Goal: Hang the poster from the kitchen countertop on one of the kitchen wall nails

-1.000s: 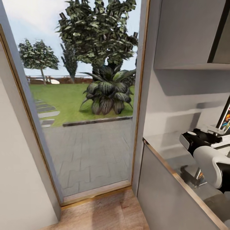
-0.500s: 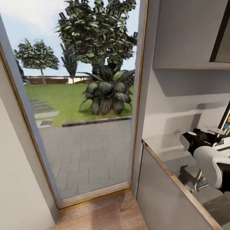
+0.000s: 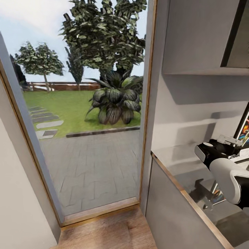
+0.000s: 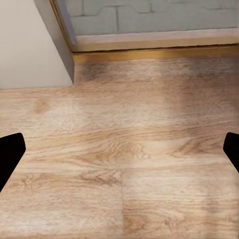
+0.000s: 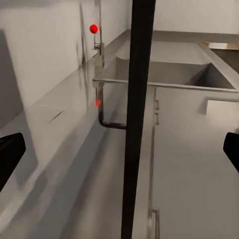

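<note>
Where light wood floor [image 3: 107,231] meets a brass-coloured sill, looking out through one tall glass door [image 3: 86,103] across the left and middle of the head view: grey paving, lawn, one broad-leaved plant [image 3: 116,103] and trees behind it. Pale wall [image 3: 20,193] at the lower left.

On the right, one shiny grey kitchen countertop [image 3: 180,162] with a thin edge, over one matte grey lower cabinet [image 3: 173,214]; one upper cabinet [image 3: 204,34] at the upper right. Reaching over the slab from the right edge, one white and black right arm [image 3: 224,176].

Just past it, cut by the right edge of the frame, one poster [image 3: 243,129]: black frame, a sliver of colour. Cannot tell from here whether resting on the slab.

Seen from the right wrist, right gripper [image 5: 119,159] set wide, two dark fingertips [image 5: 10,149] at the frame's far sides, neither touching the poster [image 5: 134,99], edge-on as one black bar running down the middle between them. Behind: countertop [image 5: 55,129], one sink [image 5: 164,72], one tap [image 5: 97,37] with a red dot.

Seen from the left wrist, left gripper [image 4: 119,154] also spread wide, holding nothing, two tips over bare wood floor [image 4: 119,189] near the sill.
</note>
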Motion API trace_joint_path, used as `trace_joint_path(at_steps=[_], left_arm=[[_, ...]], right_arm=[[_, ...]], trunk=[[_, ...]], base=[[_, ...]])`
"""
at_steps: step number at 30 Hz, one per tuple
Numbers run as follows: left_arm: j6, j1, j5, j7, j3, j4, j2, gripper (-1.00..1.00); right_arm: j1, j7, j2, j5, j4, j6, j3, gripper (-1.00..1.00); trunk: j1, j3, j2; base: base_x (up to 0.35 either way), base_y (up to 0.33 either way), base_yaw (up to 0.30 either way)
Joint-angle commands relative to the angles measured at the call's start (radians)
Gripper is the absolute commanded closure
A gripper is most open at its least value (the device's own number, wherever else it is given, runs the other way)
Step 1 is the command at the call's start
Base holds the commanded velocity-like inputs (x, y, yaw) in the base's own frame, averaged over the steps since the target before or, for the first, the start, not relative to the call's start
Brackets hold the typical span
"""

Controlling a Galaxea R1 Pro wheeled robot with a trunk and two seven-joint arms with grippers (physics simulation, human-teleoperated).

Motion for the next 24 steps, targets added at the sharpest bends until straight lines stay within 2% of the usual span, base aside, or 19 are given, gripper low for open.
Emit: trace_joint_path(at_steps=[1, 18, 24], left_arm=[[-0.001, 0.000, 0.000, -0.006, 0.004, -0.001, -0.001, -1.00], [-0.001, 0.000, 0.000, -0.006, 0.004, -0.001, -0.001, -1.00], [-0.001, 0.000, 0.000, -0.006, 0.004, -0.001, -0.001, -1.00]], right_arm=[[-0.001, 0.000, 0.000, -0.004, 0.000, -0.008, -0.003, -1.00], [0.001, 0.001, 0.000, -0.004, 0.000, -0.007, -0.002, -1.00], [0.001, 0.001, 0.000, -0.004, 0.000, -0.007, -0.002, -1.00]], trunk=[[0.000, -0.001, 0.000], [0.000, -0.001, 0.000], [0.000, -0.001, 0.000]], base=[[0.000, -0.015, 0.000], [0.001, -0.004, 0.000], [0.055, -0.132, 0.000]])
